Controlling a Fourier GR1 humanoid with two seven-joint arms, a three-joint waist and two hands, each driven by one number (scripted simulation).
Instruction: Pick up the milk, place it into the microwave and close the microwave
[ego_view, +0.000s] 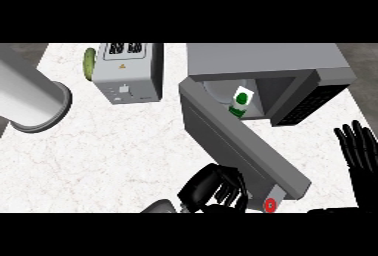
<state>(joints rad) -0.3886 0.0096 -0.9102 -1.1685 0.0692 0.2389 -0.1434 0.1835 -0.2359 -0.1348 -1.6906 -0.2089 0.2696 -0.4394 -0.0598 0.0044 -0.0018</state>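
The milk (241, 102), a small white carton with green marks, stands inside the open microwave (266, 62) on its round plate. The microwave's grey door (240, 142) swings out toward me, its far end with a red dot near the lower edge. My left hand (214, 190) sits at the bottom centre, fingers curled, right against the outer face of the door near its free end. At the right edge my right hand (358, 150) rests with its fingers straight and pointing up, apart from the microwave.
A grey toaster (129, 70) stands at the back, with a green object (90, 62) partly hidden on its left. A large grey cylinder (33, 97) lies at the far left. White marble counter (96, 160) spreads across the left and front.
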